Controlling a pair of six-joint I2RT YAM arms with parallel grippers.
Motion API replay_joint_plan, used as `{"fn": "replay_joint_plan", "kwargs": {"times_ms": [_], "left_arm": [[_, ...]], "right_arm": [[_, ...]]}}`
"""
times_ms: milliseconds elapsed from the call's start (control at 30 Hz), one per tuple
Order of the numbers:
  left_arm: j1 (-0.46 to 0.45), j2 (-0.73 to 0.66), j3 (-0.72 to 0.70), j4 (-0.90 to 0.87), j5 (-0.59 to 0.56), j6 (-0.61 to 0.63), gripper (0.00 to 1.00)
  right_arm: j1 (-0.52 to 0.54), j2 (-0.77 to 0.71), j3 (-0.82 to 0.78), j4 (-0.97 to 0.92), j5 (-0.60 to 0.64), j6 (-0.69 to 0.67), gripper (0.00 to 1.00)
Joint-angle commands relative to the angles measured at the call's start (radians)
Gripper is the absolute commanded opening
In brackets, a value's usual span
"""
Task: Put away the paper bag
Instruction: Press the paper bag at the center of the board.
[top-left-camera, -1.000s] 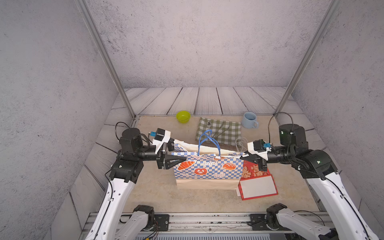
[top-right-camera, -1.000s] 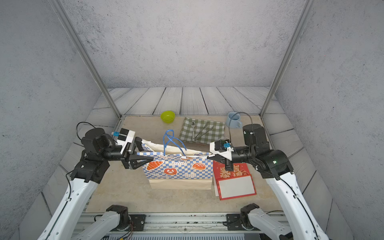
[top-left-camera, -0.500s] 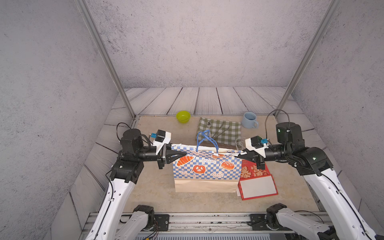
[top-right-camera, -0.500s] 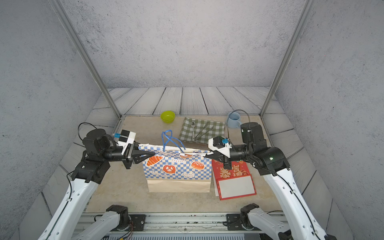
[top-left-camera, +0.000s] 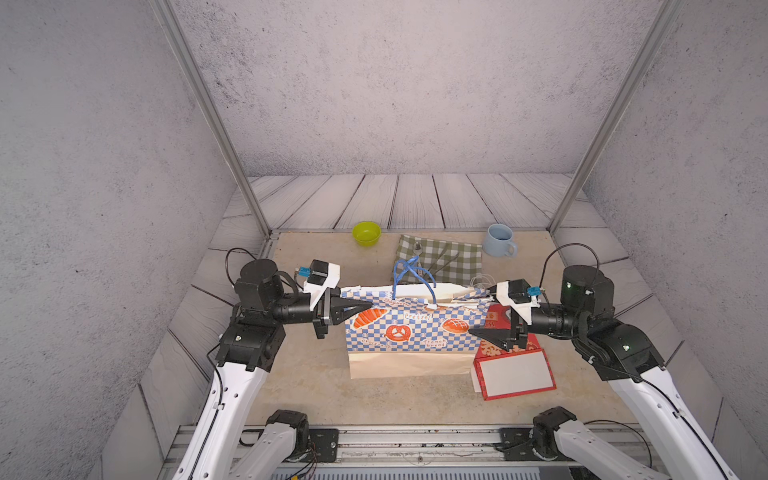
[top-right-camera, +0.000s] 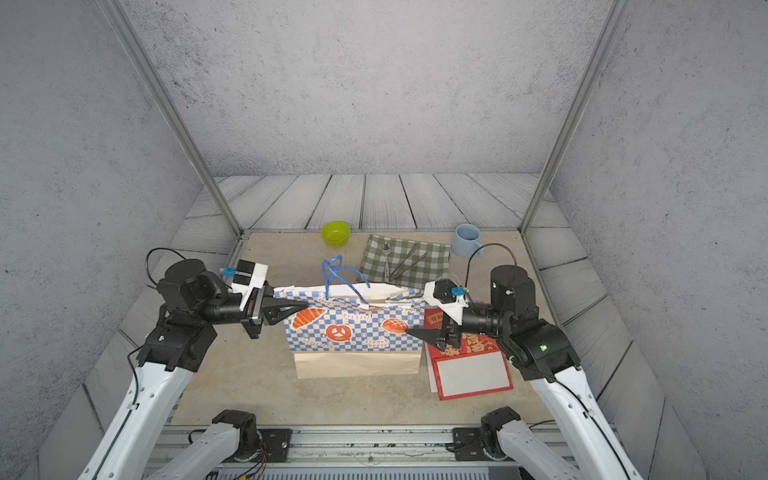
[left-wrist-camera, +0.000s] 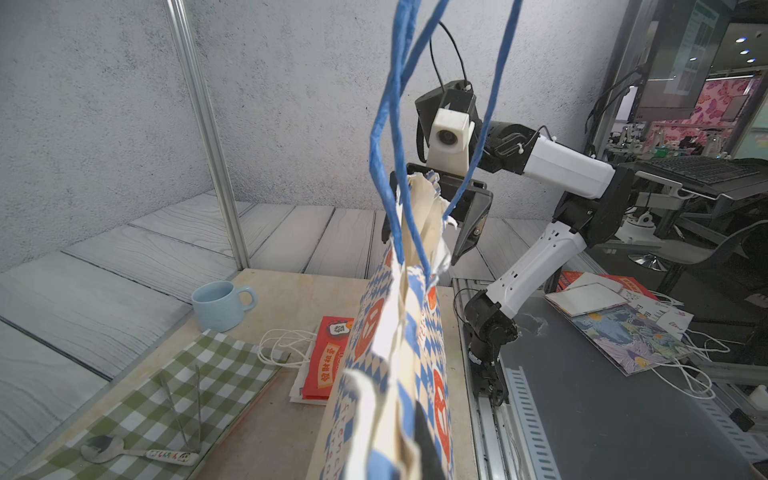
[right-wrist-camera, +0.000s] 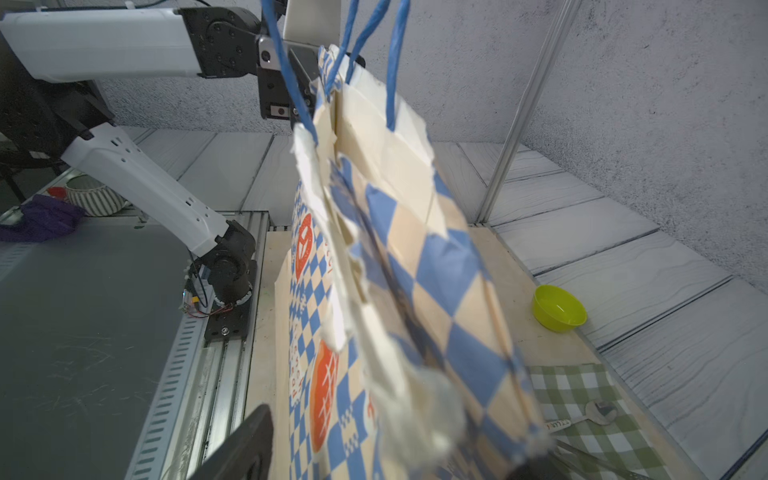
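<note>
- We see the paper bag (top-left-camera: 415, 328) standing up in the middle of the table (top-left-camera: 307, 382). It has blue and white squares with pictures of bread. Its bottom part is plain brown.
- Its blue handles (top-left-camera: 411, 272) stick up from the top edge. In both top views the top of the bag looks pressed nearly flat. In the wrist views the top edge looks ragged.
- The left claw (top-left-camera: 368, 306) is closed. It pinches the top corner of the bag on the robot's left side.
- The right claw (top-left-camera: 476, 314) is open, at the bag's other top corner. In a top view one finger points across the front of the bag, lower than the top edge.
- In the left wrist view we see its fingers (left-wrist-camera: 473, 224) spread apart, with the edge of the bag between them. We cannot tell if they touch the paper.
- A flat red bag (top-left-camera: 515, 370) lies on the table just beside the paper bag, on the robot's right. Part of it is under the right claw.
- Behind the paper bag lies a green checked cloth (top-left-camera: 457, 257). A spoon (top-right-camera: 386, 257) and thin metal tongs (top-right-camera: 409, 262) rest on it.
- A green bowl (top-left-camera: 366, 232) sits at the back of the table, to one side of the cloth.
- A light blue mug (top-left-camera: 498, 241) sits at the back on the cloth's other side. Both are well apart from the paper bag.
</note>
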Motion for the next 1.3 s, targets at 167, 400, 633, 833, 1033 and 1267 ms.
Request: {"fn": "replay_joint_plan", "kwargs": {"times_ms": [167, 400, 633, 833, 1033, 1267], "left_arm": [[-0.014, 0.014, 0.063, 0.074, 0.057, -0.069, 0.0], [-0.016, 0.033, 0.067, 0.097, 0.037, -0.081, 0.0], [-0.016, 0.031, 0.063, 0.107, 0.011, -0.074, 0.0], [-0.015, 0.025, 0.057, 0.108, -0.025, -0.068, 0.0], [-0.016, 0.036, 0.046, 0.102, -0.025, -0.067, 0.0], [-0.017, 0.04, 0.028, 0.1, -0.028, -0.07, 0.0]], "right_arm": [[-0.006, 0.057, -0.024, 0.222, -0.224, 0.198, 0.69], [-0.008, 0.033, -0.041, 0.233, -0.227, 0.191, 0.39], [-0.007, 0.035, -0.045, 0.243, -0.194, 0.184, 0.12], [-0.007, 0.019, -0.04, 0.254, -0.143, 0.191, 0.28], [-0.007, 0.012, -0.006, 0.333, -0.093, 0.23, 0.51], [-0.003, 0.055, -0.004, 0.459, -0.142, 0.329, 0.32]]}}
